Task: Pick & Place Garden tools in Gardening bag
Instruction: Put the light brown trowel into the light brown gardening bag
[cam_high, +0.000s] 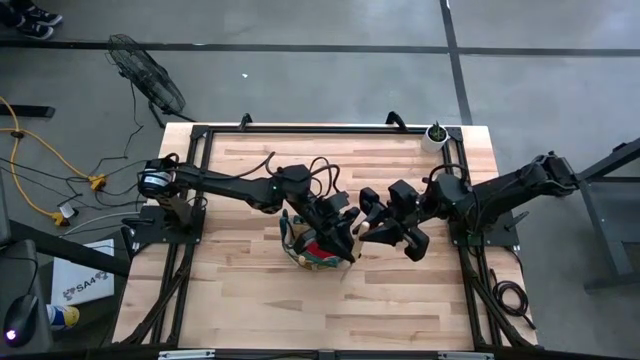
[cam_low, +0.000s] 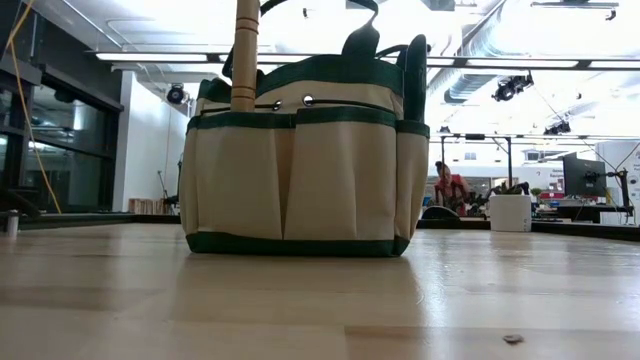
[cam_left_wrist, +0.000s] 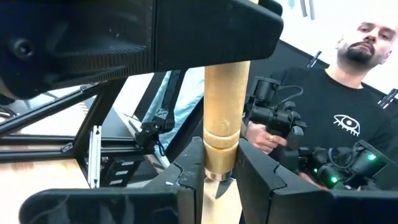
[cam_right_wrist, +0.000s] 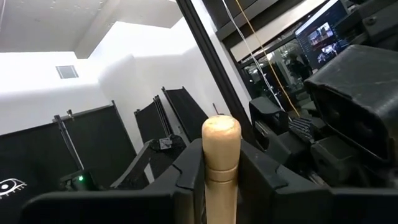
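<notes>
Little can be read. In the high view, at the lower left of the frame, a white cardboard box (cam_high: 80, 285) on the floor carries dark printed letters that look like "SAA" — the rest is too small to tell. In the left wrist view, at the right of the frame, a person's black T-shirt (cam_left_wrist: 339, 118) bears a white eye-shaped emblem — no words with it.
</notes>
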